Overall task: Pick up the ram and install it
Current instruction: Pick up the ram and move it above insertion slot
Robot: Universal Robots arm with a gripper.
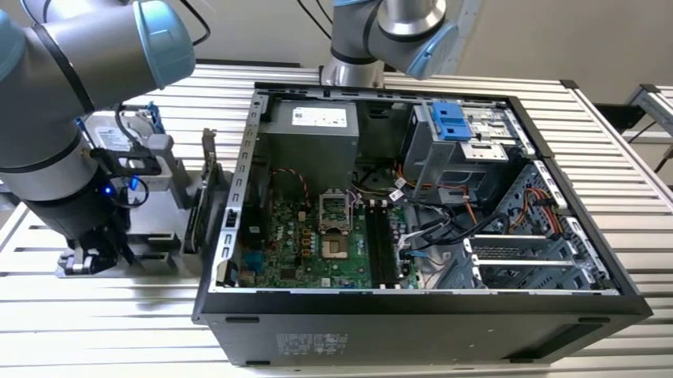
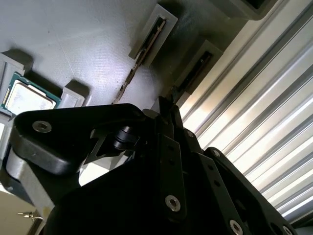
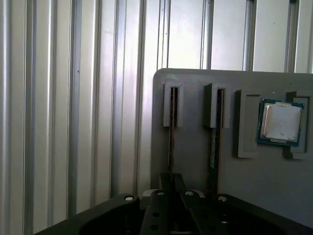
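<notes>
At the exterior view's left the gripper (image 1: pixel 93 258) hangs low, with the open case (image 1: pixel 421 319) to its right. In the first wrist view the ram (image 3: pixel 171 139) stands on edge on a grey tray (image 3: pixel 193 161). Its long axis runs straight from the gripper to its slot bracket, parallel to a second stick (image 3: pixel 213 147). The processor (image 3: pixel 279 122) lies beyond that. The jaws are nearly together, clamped on the ram.

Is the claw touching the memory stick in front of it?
Yes. In the wrist views the gripper is clamped on the memory stick.
</notes>
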